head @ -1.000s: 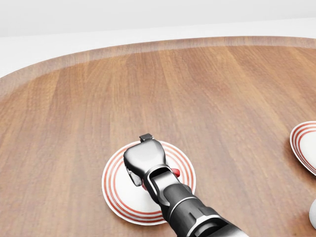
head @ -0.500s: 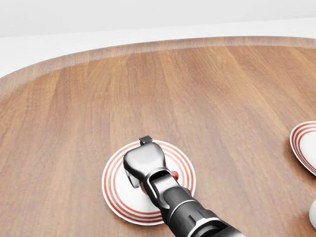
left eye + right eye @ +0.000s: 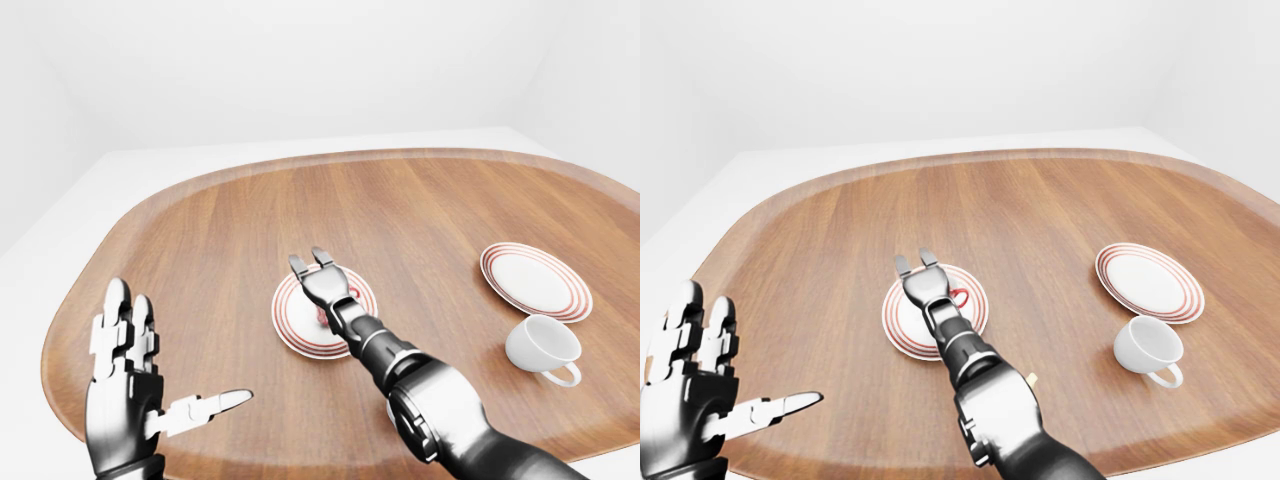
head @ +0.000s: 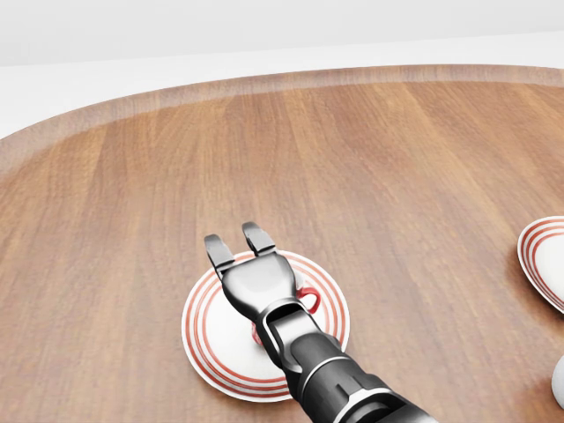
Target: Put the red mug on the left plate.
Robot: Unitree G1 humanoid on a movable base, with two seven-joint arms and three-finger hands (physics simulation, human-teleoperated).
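The red mug (image 4: 307,300) is mostly hidden under my right hand; only its handle and a sliver of rim show, inside the outline of the left plate (image 4: 214,345). That plate is white with red rings. My right hand (image 4: 233,238) hovers over it, open, with two fingers stretched straight towards the top of the head view and nothing between them. My left hand (image 3: 150,395) is held up at the lower left of the left-eye view, open and empty, away from the plate.
A second red-ringed plate (image 3: 533,281) lies at the right of the round wooden table (image 3: 200,230), with a white mug (image 3: 541,345) just below it. The table's curved edge runs along the left and top.
My right hand's fingers have uncurled from a closed fist over the mug to straight and open. The mug's red handle shows more. The camera has not moved.
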